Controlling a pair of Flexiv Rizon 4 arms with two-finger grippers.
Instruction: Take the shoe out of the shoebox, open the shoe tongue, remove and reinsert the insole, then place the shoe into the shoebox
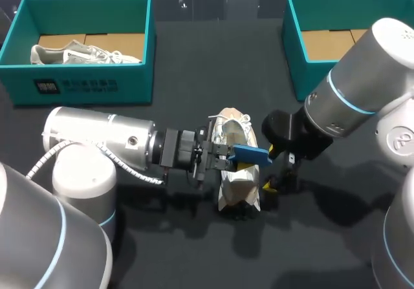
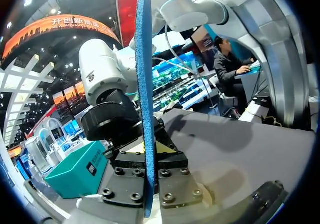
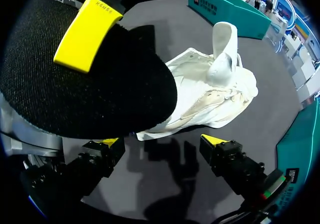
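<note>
A dark grey matte tabletop (image 1: 213, 63) was spread beneath everything. Two open boxes were set on it at the far side, well apart: the left teal cardboard box (image 1: 137, 82) and the right teal cardboard box (image 1: 295, 56). A cream-white laced sneaker (image 1: 236, 126) was laid on the bare surface near the middle, nearer than both boxes.

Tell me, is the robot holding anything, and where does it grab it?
The left gripper pinches the blue insole by its long side edge. The right gripper is open, holding nothing.
</note>
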